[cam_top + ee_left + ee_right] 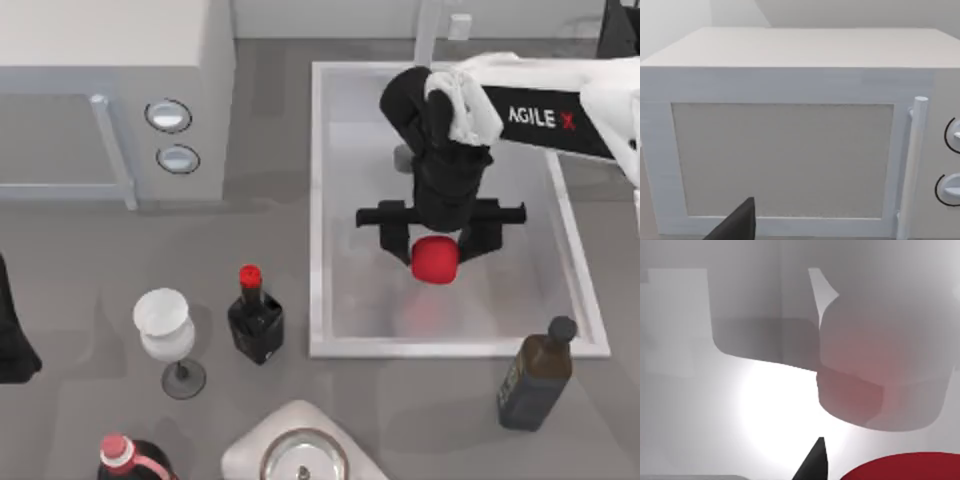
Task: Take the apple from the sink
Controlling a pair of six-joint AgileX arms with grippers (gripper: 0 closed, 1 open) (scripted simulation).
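Grey surface (pixel 90 260) carries all items. White microwave (pixel 110 90) occupies its far left corner, two round knobs (pixel 168 116) on its front panel; the left wrist view faces its door and handle (pixel 912 165). White rectangular sink (pixel 318 200) sits right of centre, faucet post (pixel 428 30) at its far wall.

Right arm (pixel 560 110) reaches in from the right, over the sink. Right end effector (pixel 437 245) points down within the basin outline, its fingers (pixel 392 232) set either side of the apple (pixel 435 259) and clasping it. The apple is over the near half of the basin floor; whether it is lifted clear or resting cannot be told. In the right wrist view, the apple (pixel 905 467) appears at the frame edge beside a dark fingertip (pixel 812 462).

Left arm (pixel 15 335) is parked at the left edge of the surface; state of its end effector cannot be told.

Smaller items: brown bottle (pixel 535 375) near the sink's near right corner; dark bottle with red cap (pixel 255 315) just left of the sink; white wine glass (pixel 168 335) beside it.
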